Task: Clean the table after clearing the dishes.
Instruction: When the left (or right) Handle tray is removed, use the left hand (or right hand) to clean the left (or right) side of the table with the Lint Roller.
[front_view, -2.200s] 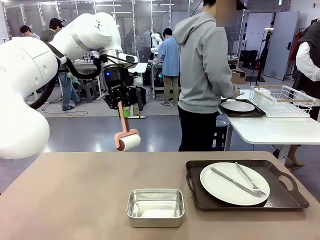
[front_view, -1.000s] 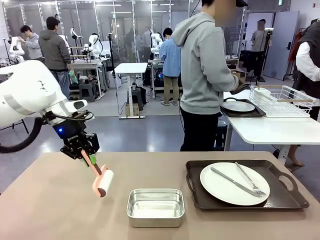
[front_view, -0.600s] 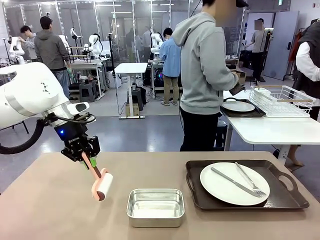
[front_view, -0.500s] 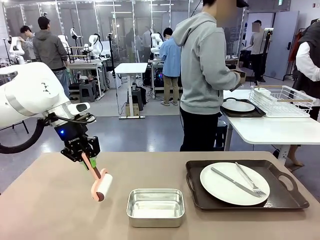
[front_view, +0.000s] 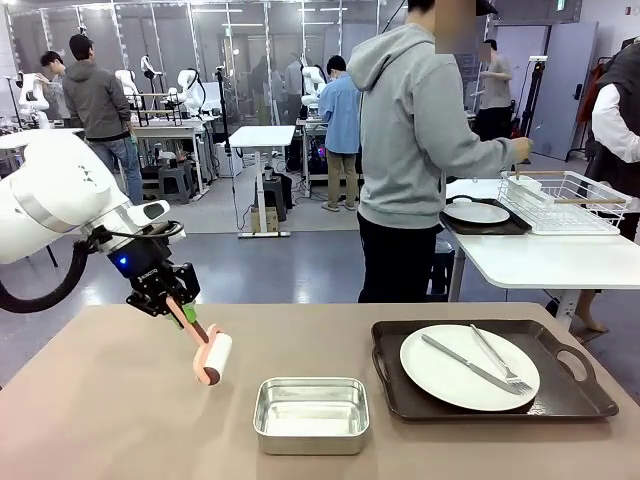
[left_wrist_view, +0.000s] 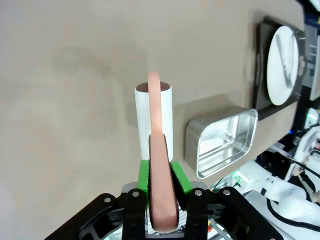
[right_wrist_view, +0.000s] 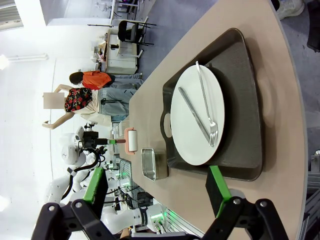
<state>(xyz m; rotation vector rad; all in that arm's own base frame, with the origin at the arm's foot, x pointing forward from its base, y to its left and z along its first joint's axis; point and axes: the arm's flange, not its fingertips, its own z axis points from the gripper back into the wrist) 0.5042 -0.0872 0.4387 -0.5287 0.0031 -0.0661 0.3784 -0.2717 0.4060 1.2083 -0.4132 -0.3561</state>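
Observation:
My left gripper (front_view: 178, 308) is shut on the pink handle (left_wrist_view: 162, 200) of a lint roller. Its white roll (front_view: 214, 358) hangs low over the left-middle of the tan table (front_view: 120, 420); whether it touches the top is unclear. In the left wrist view the green pads (left_wrist_view: 144, 172) clamp the handle, with the roll (left_wrist_view: 154, 112) pointing at the tabletop. One of the dishes, a white plate (front_view: 468, 366) with knife and fork, lies on a dark tray (front_view: 565, 395) at the table's right. The right gripper (right_wrist_view: 156, 192) stands open above the table edge, short of that tray (right_wrist_view: 242, 90).
A small steel pan (front_view: 311, 413) sits near the front middle, just right of the roll. At the far side a person in a grey hoodie (front_view: 415, 140) reaches toward a wire rack (front_view: 560, 200) on a white table, where another plate on a dark tray (front_view: 478, 213) rests.
The left arm came down from high above with the roller to just over the table, then nudged it slightly right. The person's arm stretched out toward the wire rack.

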